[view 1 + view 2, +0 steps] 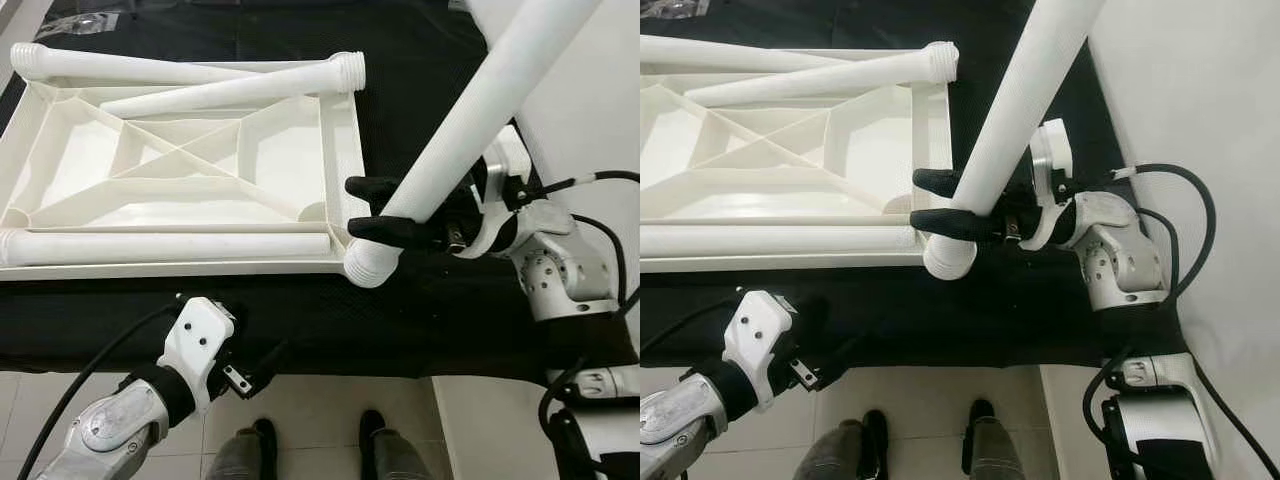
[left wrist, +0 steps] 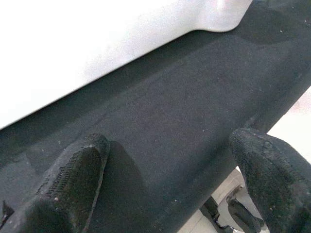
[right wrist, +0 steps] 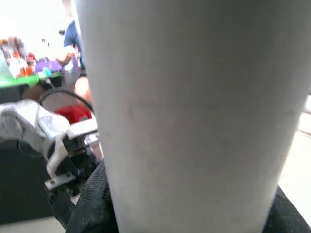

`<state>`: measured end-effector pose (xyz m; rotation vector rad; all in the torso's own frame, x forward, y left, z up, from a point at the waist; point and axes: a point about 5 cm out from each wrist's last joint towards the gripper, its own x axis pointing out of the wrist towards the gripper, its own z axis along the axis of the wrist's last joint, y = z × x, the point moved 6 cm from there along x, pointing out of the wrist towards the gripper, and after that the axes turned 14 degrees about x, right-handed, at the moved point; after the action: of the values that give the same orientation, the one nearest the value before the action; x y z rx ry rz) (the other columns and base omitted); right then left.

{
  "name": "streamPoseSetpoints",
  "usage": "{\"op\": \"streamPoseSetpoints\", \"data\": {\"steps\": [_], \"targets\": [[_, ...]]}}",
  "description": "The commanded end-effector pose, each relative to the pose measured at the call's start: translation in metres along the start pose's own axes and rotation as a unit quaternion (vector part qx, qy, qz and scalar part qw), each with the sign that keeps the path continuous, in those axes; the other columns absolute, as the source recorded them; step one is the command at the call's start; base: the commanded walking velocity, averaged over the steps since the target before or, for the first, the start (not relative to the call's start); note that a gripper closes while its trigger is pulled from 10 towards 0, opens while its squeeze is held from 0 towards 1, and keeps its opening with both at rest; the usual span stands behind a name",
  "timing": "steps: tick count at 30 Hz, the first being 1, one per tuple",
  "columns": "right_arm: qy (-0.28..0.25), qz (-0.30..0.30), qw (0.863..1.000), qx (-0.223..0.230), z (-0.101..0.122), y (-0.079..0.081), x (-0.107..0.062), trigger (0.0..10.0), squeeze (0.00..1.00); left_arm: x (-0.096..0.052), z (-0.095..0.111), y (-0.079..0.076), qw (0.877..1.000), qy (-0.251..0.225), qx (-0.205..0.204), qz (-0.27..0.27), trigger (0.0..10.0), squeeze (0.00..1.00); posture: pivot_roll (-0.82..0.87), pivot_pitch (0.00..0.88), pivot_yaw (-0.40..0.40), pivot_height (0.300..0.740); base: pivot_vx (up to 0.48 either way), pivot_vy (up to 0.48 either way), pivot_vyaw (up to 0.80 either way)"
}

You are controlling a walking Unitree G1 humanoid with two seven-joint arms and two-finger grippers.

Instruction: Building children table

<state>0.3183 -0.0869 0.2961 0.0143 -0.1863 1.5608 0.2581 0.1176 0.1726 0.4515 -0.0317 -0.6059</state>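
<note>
At the near right corner of the upturned white tabletop (image 1: pixel 60 165), the right pincer (image 1: pixel 372 210) is clenched on a white table leg (image 1: pixel 470 115), its two black fingers (image 1: pixel 940 222) pressing on either side of the tube just above the threaded lower end. That end sits at the tabletop's corner socket (image 1: pixel 368 263); whether it is seated in the socket cannot be told. The leg leans up and away from the tabletop, toward the white wall (image 1: pixel 600 100). The tabletop lies underside up on a surface covered in black cloth (image 1: pixel 420 320). Three more legs lie on the tabletop: one (image 1: pixel 170 245) along its near edge, two (image 1: pixel 230 90) crossing at its far edge. Off the tabletop's near edge, the left pincer (image 2: pixel 170 189) hangs over the cloth's front edge, fingers (image 2: pixel 77 174) spread apart and grasping nothing. Below that edge, two dark shoes (image 1: pixel 265 440) stand on the tiled floor (image 1: pixel 320 400).
</note>
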Motion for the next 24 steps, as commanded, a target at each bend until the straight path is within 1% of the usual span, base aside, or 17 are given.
{"op": "streamPoseSetpoints", "data": {"steps": [1, 3, 5, 10, 13, 17, 18, 19, 20, 24], "targets": [[0.024, -0.001, 1.0, 0.017, -0.016, -0.002, 0.0, 10.0, 0.0, -0.003, -0.006, -0.001, 1.0, 0.011, -0.001, -0.007, 10.0, 0.0, 0.12, 0.363, -0.021, 0.74, 0.0, 0.0, 0.0], [0.024, -0.002, 1.0, 0.019, -0.016, -0.003, 0.0, 10.0, 0.0, -0.003, -0.006, 0.0, 1.0, 0.009, 0.0, -0.006, 10.0, 0.0, 0.12, 0.363, -0.021, 0.74, 0.0, 0.0, 0.0], [0.016, -0.007, 0.999, 0.032, -0.013, -0.01, -0.004, 10.0, 0.0, -0.003, -0.005, 0.004, 1.0, 0.007, 0.008, -0.001, 10.0, 0.0, 0.12, 0.367, -0.023, 0.74, 0.0, 0.0, 0.0], [0.016, -0.007, 0.999, 0.043, -0.012, -0.014, -0.008, 10.0, 0.0, -0.004, -0.003, 0.007, 1.0, 0.005, 0.01, 0.001, 10.0, 0.0, 0.12, 0.372, -0.027, 0.74, 0.0, 0.0, 0.0], [0.02, 0.002, 0.998, 0.055, -0.013, -0.013, -0.009, 10.0, 0.0, -0.004, -0.001, 0.01, 1.0, 0.003, 0.012, 0.003, 10.0, 0.0, 0.12, 0.372, -0.027, 0.74, 0.0, 0.0, 0.0], [0.048, 0.037, 0.996, 0.071, -0.022, -0.007, -0.007, 10.0, 0.0, -0.005, 0.006, 0.018, 1.0, -0.007, 0.018, 0.005, 10.0, 0.0, 0.12, 0.386, -0.029, 0.74, 0.0, 0.0, 0.0], [0.048, 0.037, 0.996, 0.071, -0.022, -0.007, -0.007, 10.0, 0.0, -0.005, 0.006, 0.018, 1.0, -0.007, 0.018, 0.005, 10.0, 0.0, 0.12, 0.386, -0.029, 0.74, 0.0, 0.0, 0.0], [0.069, 0.062, 0.992, 0.081, -0.027, -0.002, -0.005, 10.0, 0.0, -0.005, 0.01, 0.022, 1.0, -0.013, 0.024, 0.006, 10.0, 0.0, 0.12, 0.39, -0.028, 0.74, 0.0, 0.0, 0.0], [0.076, 0.07, 0.991, 0.084, -0.028, 0.0, -0.004, 10.0, 0.0, -0.005, 0.012, 0.023, 1.0, -0.014, 0.026, 0.007, 10.0, 0.0, 0.12, 0.393, -0.027, 0.74, 0.0, 0.0, 0.0], [0.089, 0.077, 0.989, 0.084, -0.031, 0.001, -0.002, 10.0, 0.0, -0.005, 0.013, 0.025, 0.999, -0.016, 0.028, 0.007, 10.0, 0.0, 0.12, 0.397, -0.027, 0.74, 0.0, 0.0, 0.0]]}}
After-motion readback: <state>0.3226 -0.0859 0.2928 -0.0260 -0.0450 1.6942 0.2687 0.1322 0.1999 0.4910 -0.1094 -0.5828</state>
